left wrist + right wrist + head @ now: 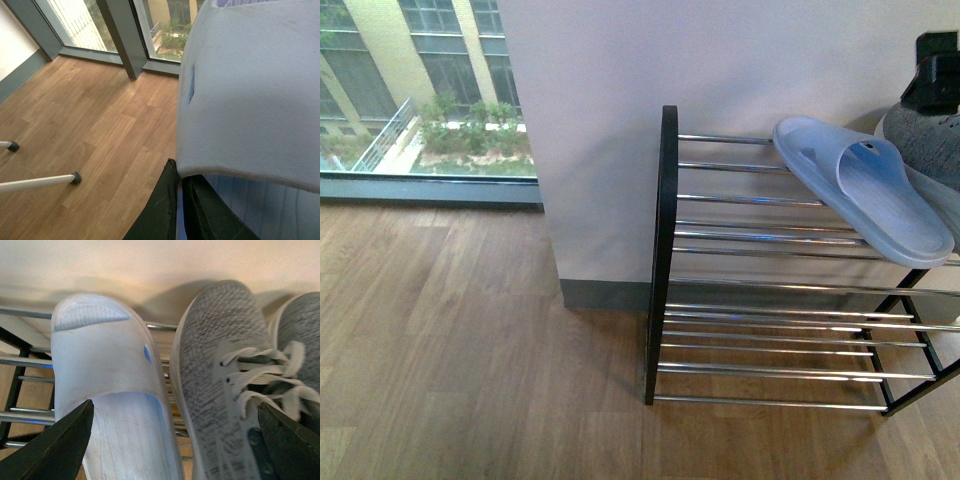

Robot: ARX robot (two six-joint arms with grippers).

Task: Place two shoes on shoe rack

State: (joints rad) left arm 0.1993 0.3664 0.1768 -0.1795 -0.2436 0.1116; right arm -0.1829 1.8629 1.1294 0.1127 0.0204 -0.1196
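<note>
The shoe rack (pixel 665 250) stands against the white wall, black-framed with chrome bars. On its top tier rest two grey knit shoes: one (pixel 215 365) beside a pale blue slipper (pixel 110 365), the other (pixel 300 325) at the picture's edge. The front view shows the slipper (pixel 870 190) and one grey shoe (pixel 925 140) cut off at the right edge. My right gripper (pixel 175 405) hangs open above them, with the slipper and the nearer shoe between its fingers (pixel 55 450). My left gripper (pixel 179 172) is shut on the edge of a blue slipper (pixel 250 90) that fills the right half of its view.
Wooden floor (pixel 450 350) spreads left of the rack, up to a floor-level window (pixel 420 90). A wall corner (pixel 550 200) stands beside the rack's left end. In the left wrist view, two white legs (pixel 40 181) with dark feet rest on the floor.
</note>
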